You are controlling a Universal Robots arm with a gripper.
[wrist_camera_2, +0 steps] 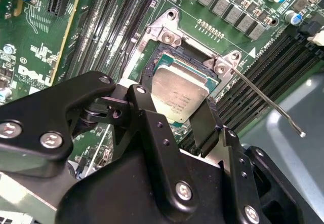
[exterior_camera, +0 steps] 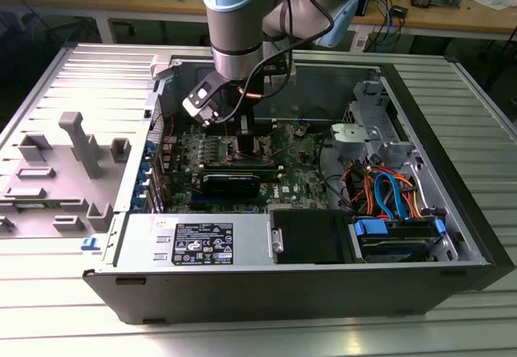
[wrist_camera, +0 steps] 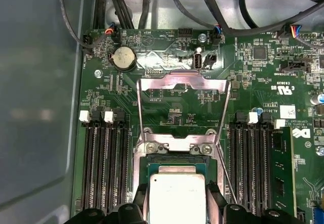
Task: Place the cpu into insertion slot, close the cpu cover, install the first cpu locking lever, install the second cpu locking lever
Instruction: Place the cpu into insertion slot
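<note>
Closest in, in the second wrist view, gripper (wrist_camera_2: 174, 102) with black fingers (wrist_camera_2: 147, 117) clamped on the chip (wrist_camera_2: 178, 93), one finger on each of two opposite edges. Silver top of the chip facing up. Held right at the socket (wrist_camera_2: 152, 64), over its dark centre; seated or just above, cannot tell.

Just beyond, in the first wrist view, cover (wrist_camera: 183, 82) swung up and open off the socket, green board visible through its cut-out. Thin lever (wrist_camera_2: 263, 100) sticking out free from one socket corner, unlatched. Either side of the socket, rows of long black memory slots (wrist_camera: 104, 168). Farther along the green circuit board (wrist_camera: 253, 82), a round coin battery (wrist_camera: 124, 58) and black cables (wrist_camera: 101, 1) near the case wall.

In the exterior view, arm (exterior_camera: 234, 18) reaching down into the open computer case (exterior_camera: 283, 284). Near the front wall, a grey power supply (exterior_camera: 198, 240); toward the exterior view's right, blue and orange cables (exterior_camera: 388, 191) by the drive bay. Underneath, a ribbed metal table (exterior_camera: 48, 317), with grey moulded blocks (exterior_camera: 77, 143) on the exterior view's left. Farthest back, a wooden bench (exterior_camera: 477, 19) strewn with odds and ends.
</note>
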